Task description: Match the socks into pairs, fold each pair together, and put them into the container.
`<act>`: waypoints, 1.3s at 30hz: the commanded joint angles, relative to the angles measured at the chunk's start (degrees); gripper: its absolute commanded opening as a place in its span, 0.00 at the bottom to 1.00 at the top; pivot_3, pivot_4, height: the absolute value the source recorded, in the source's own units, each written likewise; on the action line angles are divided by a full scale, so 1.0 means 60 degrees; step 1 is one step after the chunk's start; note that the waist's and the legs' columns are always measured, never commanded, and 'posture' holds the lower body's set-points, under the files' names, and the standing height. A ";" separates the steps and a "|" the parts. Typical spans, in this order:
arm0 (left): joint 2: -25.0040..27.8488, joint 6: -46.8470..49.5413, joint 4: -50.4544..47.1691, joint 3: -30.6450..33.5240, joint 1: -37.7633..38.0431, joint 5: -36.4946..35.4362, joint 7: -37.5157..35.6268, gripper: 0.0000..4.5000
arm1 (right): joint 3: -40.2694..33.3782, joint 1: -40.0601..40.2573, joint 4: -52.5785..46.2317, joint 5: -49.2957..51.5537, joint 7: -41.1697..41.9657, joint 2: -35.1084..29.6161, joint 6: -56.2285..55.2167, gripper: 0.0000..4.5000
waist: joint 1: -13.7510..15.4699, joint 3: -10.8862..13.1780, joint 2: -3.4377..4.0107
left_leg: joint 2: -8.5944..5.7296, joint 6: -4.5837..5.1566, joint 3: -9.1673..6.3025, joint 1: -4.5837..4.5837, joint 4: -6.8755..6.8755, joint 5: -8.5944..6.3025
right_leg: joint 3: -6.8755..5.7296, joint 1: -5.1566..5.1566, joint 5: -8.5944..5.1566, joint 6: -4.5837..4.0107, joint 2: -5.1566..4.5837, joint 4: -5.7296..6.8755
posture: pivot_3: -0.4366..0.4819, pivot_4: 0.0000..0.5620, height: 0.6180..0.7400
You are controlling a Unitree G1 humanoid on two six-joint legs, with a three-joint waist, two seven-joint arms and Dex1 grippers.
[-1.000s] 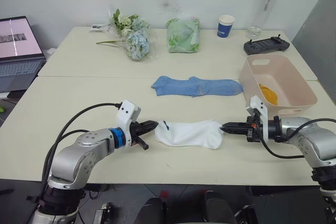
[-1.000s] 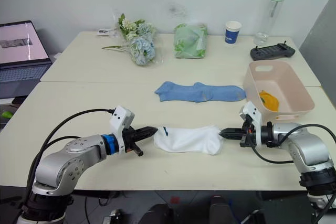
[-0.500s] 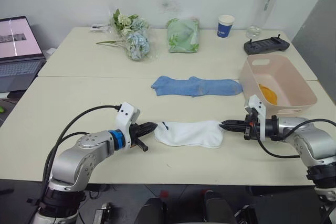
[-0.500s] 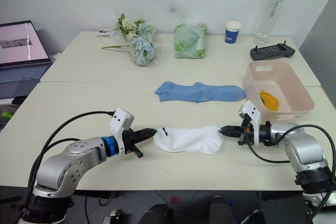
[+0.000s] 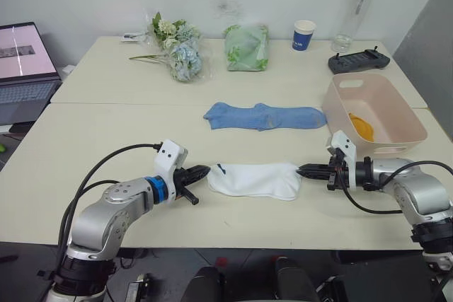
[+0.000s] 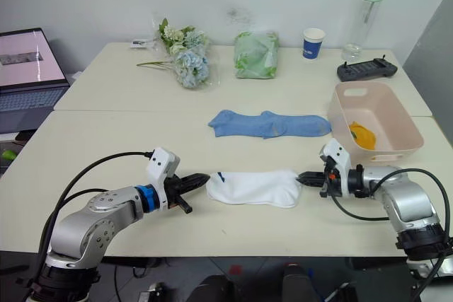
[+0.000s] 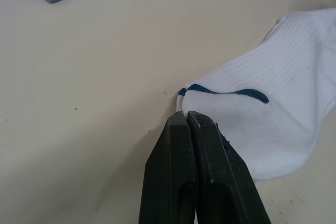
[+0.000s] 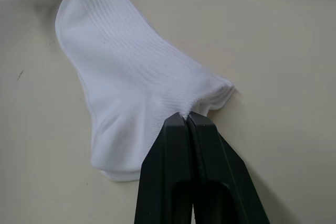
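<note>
The cream table (image 5: 106, 132) has a smooth matte top made of two slabs with a seam across it. At its 3 o'clock edge stands the container (image 5: 396, 136), a pale pink plastic tub with rounded corners and a cut-out handle; a mustard-yellow sock (image 5: 362, 127) lies bunched inside. At the table's centre the light blue socks (image 5: 265, 115), ribbed knit, lie flat end to end. Toward 6 o'clock from them lie the white socks (image 5: 253, 179), stacked and finely ribbed, with a small dark blue curved mark near the 9 o'clock end. The left gripper (image 7: 188, 116) is pinched tight on that marked end, its black fingers pressed together. The right gripper (image 8: 186, 115) is clenched on the cloth edge at the opposite, 3 o'clock end. Along the 12 o'clock edge sit a green patterned cloth bundle (image 5: 246, 47) and a blue-and-white paper cup (image 5: 304, 35); any print on the cup is too small to read.
</note>
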 commanded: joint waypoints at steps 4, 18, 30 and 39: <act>0.0187 -0.0114 -0.0194 0.0081 0.0139 -0.0097 -0.0424 0.26 | -0.0512 -0.0058 -0.0181 -0.0012 -0.0243 -0.0101 -0.0253 0.36 | 0.0001 0.0000 0.0000 | 0.0000 0.0000 -0.0001 0.0000 0.0000 0.0000 | 0.0000 0.0000 0.0000 0.0000 0.0000 0.0000 | 0.48 0.27 1.00; 0.0157 -0.2697 0.0077 -0.0564 -0.0804 0.0613 -0.1642 0.33 | 0.0044 0.0046 -0.3049 -0.0281 -0.2035 0.1395 -0.0539 0.38 | -0.0014 -0.0002 0.0006 | 0.0004 -0.0005 0.0000 0.0002 -0.0003 -0.0002 | 0.0000 -0.0001 0.0000 0.0000 0.0000 0.0001 | 0.48 0.27 1.00; 0.0164 -0.5471 0.2700 -0.2796 -0.0527 0.3411 -0.2033 0.00 | 0.1138 0.1737 -0.2140 -0.2206 -0.3690 0.2109 -0.1557 0.01 | -0.0010 -0.0012 0.0014 | -0.0007 -0.0005 0.0004 0.0003 -0.0006 -0.0002 | 0.0004 -0.0008 0.0000 0.0000 0.0001 0.0000 | 0.48 0.27 1.00; 0.0175 -0.5695 0.2879 -0.1856 -0.0091 0.2748 -0.2337 0.00 | 0.0005 0.2574 -0.2327 -0.1943 -0.3935 0.1796 -0.1733 0.01 | -0.0035 -0.0031 0.0034 | 0.0000 -0.0002 0.0002 0.0030 -0.0007 -0.0003 | 0.0002 0.0018 0.0000 0.0001 0.0007 0.0003 | 0.48 0.27 1.00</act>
